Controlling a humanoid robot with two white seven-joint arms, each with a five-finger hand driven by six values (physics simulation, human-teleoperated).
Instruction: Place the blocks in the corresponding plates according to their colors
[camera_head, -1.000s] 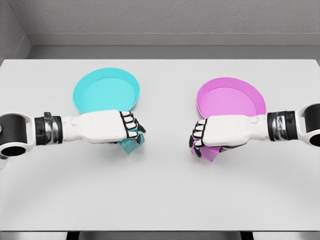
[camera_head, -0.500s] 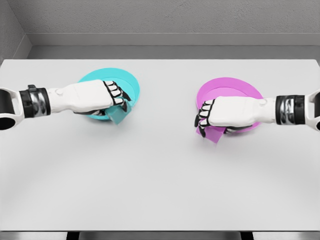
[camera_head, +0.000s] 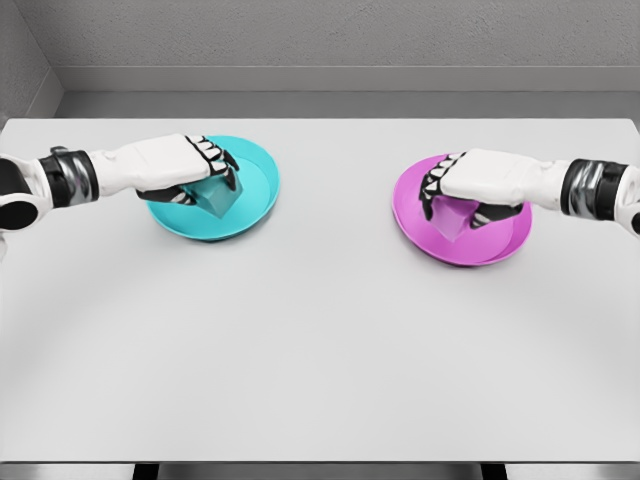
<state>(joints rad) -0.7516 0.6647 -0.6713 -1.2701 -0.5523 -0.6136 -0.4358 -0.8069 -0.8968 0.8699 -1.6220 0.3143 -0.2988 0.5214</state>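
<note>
Gripping cubes (camera_head: 217, 197) over round plates (camera_head: 255, 205)

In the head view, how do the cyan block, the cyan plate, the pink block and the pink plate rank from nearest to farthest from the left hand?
1. Cyan block, gripped by the left hand.
2. Round cyan plate, directly beneath.
3. Round pink plate, across on the right; its near rim comes first.
4. Pink block, inside that plate.

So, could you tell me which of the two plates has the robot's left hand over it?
The cyan plate, toward the table's left side. The left hand holds the cyan block over it, while the right hand holds the pink block over the pink plate.
</note>
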